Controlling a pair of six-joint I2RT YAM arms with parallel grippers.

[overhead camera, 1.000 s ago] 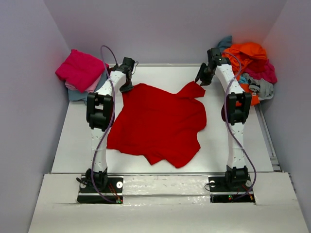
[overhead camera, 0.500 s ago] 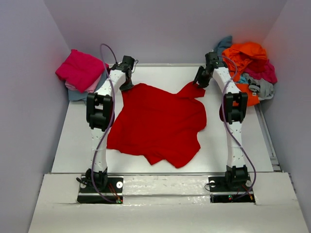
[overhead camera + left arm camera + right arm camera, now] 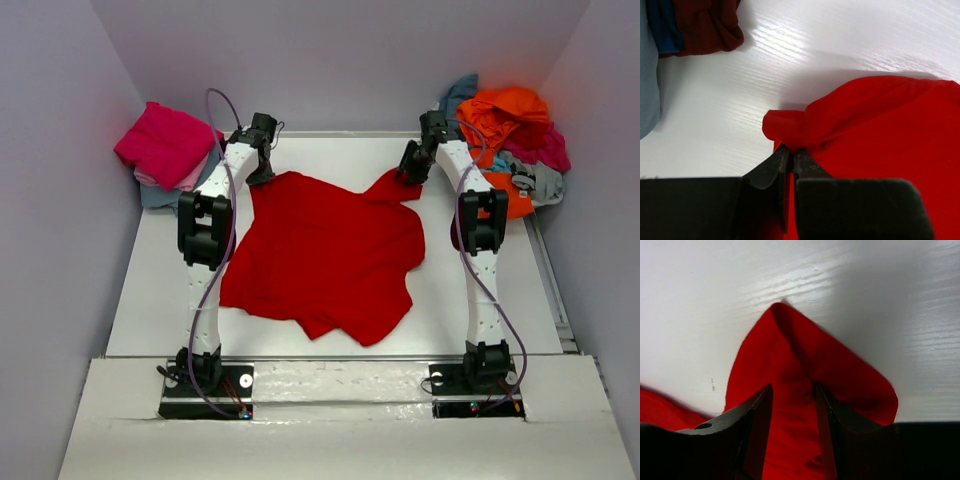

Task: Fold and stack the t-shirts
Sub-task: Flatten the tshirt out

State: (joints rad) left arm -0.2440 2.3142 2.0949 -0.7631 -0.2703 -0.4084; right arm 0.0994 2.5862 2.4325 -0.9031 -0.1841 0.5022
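One red t-shirt: left end effector clamps its edge, right end effector stands half-open astride a fold.

No text, brand, number or sign can be read in any view. The red shirt and the white table show only plain, unmarked surfaces.

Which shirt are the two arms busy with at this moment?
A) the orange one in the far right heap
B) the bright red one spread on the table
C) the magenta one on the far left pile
B: the left end effector is pinched shut on a far corner of the bright red t-shirt, and the right end effector straddles another far corner with its fingers apart.
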